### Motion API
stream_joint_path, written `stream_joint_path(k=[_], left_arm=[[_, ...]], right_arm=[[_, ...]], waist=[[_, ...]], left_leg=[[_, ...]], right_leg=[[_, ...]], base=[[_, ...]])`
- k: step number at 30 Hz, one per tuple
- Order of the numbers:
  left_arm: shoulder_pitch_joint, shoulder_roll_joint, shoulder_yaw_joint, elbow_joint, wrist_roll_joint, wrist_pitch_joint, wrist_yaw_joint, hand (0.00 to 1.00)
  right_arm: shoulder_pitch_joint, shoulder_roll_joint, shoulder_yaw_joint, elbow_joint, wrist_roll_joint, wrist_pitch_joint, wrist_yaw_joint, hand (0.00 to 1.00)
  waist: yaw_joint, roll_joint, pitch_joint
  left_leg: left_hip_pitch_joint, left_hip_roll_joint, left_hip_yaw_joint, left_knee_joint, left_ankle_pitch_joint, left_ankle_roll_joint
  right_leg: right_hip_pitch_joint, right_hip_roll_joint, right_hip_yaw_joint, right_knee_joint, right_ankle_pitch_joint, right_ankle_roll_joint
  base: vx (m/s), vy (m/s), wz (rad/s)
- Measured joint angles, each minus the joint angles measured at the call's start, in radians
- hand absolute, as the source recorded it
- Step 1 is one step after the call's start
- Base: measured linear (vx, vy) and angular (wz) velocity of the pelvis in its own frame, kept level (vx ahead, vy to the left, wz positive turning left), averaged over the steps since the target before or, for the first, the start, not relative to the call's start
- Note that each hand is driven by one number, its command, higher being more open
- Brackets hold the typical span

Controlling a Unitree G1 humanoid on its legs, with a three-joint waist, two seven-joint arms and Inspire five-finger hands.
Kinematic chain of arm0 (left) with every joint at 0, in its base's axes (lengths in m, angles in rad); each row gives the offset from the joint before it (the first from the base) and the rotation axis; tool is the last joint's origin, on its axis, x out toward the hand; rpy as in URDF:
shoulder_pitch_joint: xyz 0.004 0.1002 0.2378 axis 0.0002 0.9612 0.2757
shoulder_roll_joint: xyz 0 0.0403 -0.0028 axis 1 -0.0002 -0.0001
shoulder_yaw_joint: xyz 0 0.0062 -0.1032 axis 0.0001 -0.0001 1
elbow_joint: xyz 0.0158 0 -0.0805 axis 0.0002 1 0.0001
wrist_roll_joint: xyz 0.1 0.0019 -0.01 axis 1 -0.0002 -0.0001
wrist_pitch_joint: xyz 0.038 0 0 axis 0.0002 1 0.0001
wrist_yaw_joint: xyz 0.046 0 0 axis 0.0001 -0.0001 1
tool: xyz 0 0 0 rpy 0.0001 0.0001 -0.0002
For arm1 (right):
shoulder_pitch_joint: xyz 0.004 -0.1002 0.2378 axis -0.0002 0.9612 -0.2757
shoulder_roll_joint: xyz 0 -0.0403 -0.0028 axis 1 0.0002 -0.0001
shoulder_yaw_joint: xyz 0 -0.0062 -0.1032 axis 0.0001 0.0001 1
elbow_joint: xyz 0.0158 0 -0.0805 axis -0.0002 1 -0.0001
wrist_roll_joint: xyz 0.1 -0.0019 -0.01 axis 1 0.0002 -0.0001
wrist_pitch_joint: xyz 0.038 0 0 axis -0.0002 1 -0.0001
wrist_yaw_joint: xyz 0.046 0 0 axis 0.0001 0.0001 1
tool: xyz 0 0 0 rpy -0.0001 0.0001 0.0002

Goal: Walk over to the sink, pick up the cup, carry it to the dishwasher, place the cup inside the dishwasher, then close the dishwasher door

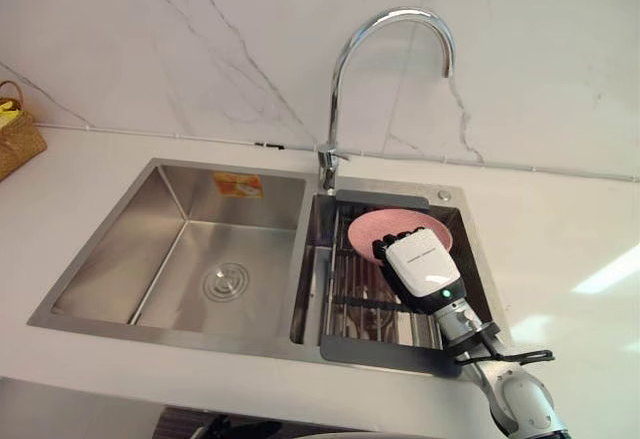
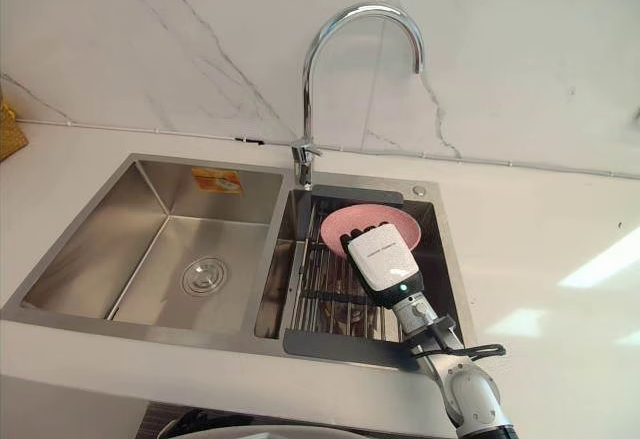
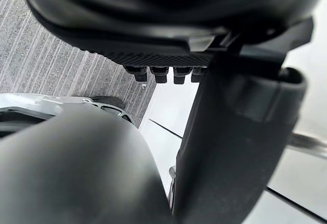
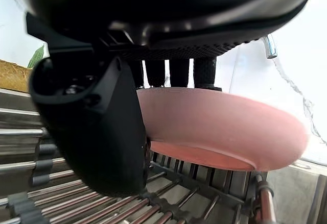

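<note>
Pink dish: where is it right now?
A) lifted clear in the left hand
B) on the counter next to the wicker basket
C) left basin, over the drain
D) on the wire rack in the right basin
D: the pink dish lies on the wire rack in the right basin, with the right hand on its near rim.
</note>
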Motion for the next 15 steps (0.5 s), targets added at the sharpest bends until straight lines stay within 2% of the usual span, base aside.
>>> stream_joint_path(k=[6,15], left_arm=[[0.001,-0.005,0.003,0.0,0.0,-0.012,0.002,1.0],[-0.001,-0.023,0.036,0.0,0.0,-0.011,0.015,1.0]], right_arm=[[0.0,0.0,-0.037,-0.003,0.091,0.0,0.008,0.0],[0.0,-0.003,-0.163,-0.103,0.338,-0.011,0.125,0.0]], waist=[[-0.002,0.007,0.01],[-0.004,0.01,0.016]], left_leg=[[0.001,0.0,0.002,0.0,0.0,0.0],[-0.006,0.004,0.0,0.006,-0.004,0.001]], right_leg=[[0.0,0.0,0.003,0.0,0.0,0.0],[-0.002,0.004,0.002,0.0,0.0,0.0]], base=[[0.0,0.0,0.0],[-0.01,-0.006,0.01]])
